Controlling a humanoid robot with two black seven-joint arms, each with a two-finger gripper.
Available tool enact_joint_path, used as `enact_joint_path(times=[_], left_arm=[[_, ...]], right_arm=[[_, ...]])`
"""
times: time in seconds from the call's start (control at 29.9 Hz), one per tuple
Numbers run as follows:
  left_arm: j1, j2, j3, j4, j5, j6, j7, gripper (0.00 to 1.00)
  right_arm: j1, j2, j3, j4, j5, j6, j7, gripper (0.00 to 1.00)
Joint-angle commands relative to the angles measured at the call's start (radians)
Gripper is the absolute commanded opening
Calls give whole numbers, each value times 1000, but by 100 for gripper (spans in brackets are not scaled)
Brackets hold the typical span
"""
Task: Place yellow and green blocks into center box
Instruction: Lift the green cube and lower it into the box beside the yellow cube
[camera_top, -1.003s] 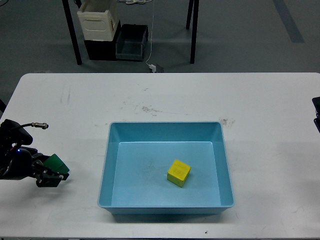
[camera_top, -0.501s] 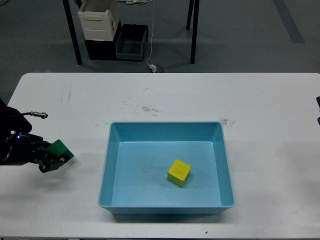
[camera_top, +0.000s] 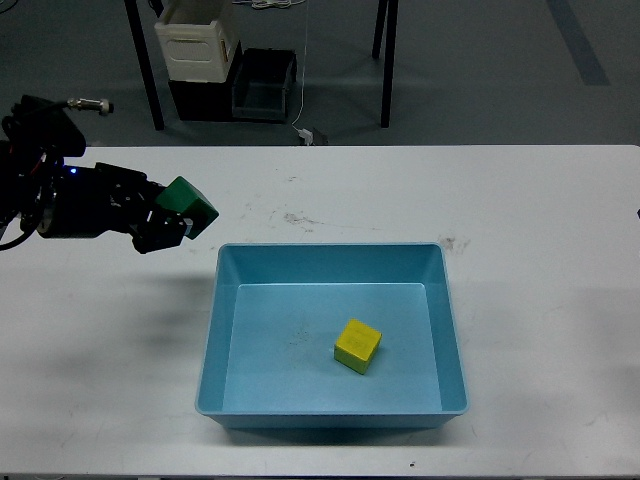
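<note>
The left end effector (camera_top: 172, 224) is clenched on one green block (camera_top: 188, 206), holding it in the air above the white table (camera_top: 540, 260), just beyond the upper-left corner of the blue box (camera_top: 334, 340); the block is tilted, one corner pointing up. One yellow block (camera_top: 357, 345) lies inside the box, on its floor, a little right of centre and clear of all four walls. Counted: one green block, one yellow block, one box, one end effector in view; the right end effector is out of sight. Half a second ago the left end effector gripped the green block low at the table's left edge, well left of the box; it has since risen and swung right toward the box; the yellow block has not moved.
</note>
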Motion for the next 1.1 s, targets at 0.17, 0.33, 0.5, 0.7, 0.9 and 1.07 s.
enact_joint_path(times=[0.17,0.33,0.5,0.7,0.9,1.07], left_arm=[[-102,-173,137,-55,17,-2,0,31],[-246,-214,379,-47,121,7,0,31],[-245,-284,398,-14,187,5,0,32],[-243,-349,461,109,239,8,0,44],[-237,-354,481,128,239,8,0,70],[-237,-366,478,128,239,7,0,94]], right_arm=[[0,23,0,0,0,-31,0,100],[1,32,0,-1,0,-47,0,100],[4,32,2,-3,-1,-54,0,100],[15,32,5,-21,0,-54,0,100],[12,34,8,-21,0,-53,0,100],[13,51,6,-21,0,-54,0,100]])
